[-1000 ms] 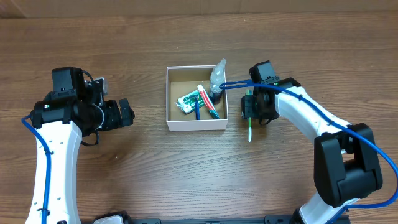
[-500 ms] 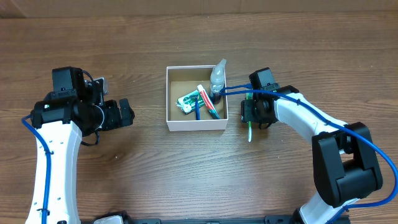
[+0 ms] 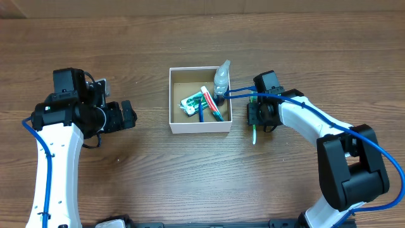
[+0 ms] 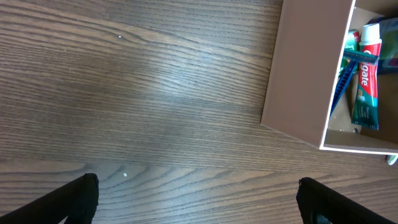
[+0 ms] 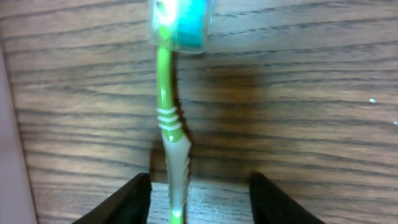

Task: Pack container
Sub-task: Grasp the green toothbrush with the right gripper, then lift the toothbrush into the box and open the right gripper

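Observation:
The container (image 3: 199,126) is a square white box with a brown inside, in the middle of the table. It holds a toothpaste tube (image 3: 212,104), a blue-handled item (image 3: 202,113) and a green packet (image 3: 190,103). A clear spray bottle (image 3: 221,77) leans at its back right corner. A green toothbrush (image 3: 254,134) lies on the table just right of the box. My right gripper (image 3: 257,119) is open over it. In the right wrist view the handle (image 5: 166,118) runs between the open fingers (image 5: 199,199), nearer the left finger. My left gripper (image 3: 130,115) is open and empty, left of the box.
In the left wrist view the box's outer wall (image 4: 298,68) is at the upper right, with bare wood between my open fingers (image 4: 199,199). The blue cable of the right arm (image 3: 240,88) crosses above the box's right edge.
My right gripper has shifted slightly lower over the toothbrush. The toothbrush, the box and the left arm have not moved.

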Motion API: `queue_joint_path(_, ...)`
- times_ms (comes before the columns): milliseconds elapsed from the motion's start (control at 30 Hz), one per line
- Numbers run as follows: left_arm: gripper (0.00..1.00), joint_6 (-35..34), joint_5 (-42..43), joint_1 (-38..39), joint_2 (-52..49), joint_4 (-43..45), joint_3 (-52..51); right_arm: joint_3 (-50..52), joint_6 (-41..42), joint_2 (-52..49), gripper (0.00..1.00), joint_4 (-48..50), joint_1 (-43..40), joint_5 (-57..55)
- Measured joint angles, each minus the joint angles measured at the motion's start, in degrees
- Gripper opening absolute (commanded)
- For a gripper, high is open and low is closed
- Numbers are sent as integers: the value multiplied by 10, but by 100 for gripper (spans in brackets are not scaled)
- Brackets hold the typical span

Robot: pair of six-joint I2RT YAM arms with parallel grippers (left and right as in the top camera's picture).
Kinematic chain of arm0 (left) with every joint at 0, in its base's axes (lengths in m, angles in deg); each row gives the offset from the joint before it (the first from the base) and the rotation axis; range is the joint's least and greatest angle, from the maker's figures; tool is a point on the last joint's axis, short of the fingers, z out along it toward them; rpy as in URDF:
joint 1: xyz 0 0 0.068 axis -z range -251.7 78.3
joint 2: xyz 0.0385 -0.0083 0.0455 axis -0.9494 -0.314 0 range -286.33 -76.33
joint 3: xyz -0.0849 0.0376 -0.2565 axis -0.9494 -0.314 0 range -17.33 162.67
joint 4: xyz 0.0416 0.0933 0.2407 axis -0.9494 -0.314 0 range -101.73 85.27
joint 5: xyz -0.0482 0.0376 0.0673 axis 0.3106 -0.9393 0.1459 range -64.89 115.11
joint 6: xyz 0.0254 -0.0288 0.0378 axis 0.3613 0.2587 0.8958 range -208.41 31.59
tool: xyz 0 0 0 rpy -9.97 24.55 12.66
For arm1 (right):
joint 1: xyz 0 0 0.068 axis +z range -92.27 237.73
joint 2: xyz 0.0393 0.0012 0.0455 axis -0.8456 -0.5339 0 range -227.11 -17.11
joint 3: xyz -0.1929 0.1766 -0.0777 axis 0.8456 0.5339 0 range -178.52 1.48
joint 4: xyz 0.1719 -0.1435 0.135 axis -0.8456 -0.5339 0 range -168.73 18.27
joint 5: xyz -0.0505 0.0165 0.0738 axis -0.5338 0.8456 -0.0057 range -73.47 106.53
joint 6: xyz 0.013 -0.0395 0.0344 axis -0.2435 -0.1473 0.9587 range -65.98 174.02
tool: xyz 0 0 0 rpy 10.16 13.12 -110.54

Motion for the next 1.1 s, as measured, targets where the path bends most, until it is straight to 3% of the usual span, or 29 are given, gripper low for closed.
queue_joint_path(200, 100, 0, 0, 0, 0, 0, 0, 0, 0, -2, 22, 1, 0, -9)
queue_joint_path(567, 100, 0, 0, 0, 0, 0, 0, 0, -1, -3, 4, 1, -1, -11)
queue_joint_path(767, 100, 0, 0, 0, 0, 0, 0, 0, -1, -3, 4, -2, -1, -10)
queue_joint_path(1100, 100, 0, 0, 0, 0, 0, 0, -91, -2, 27, 4, -135, 0, -56)
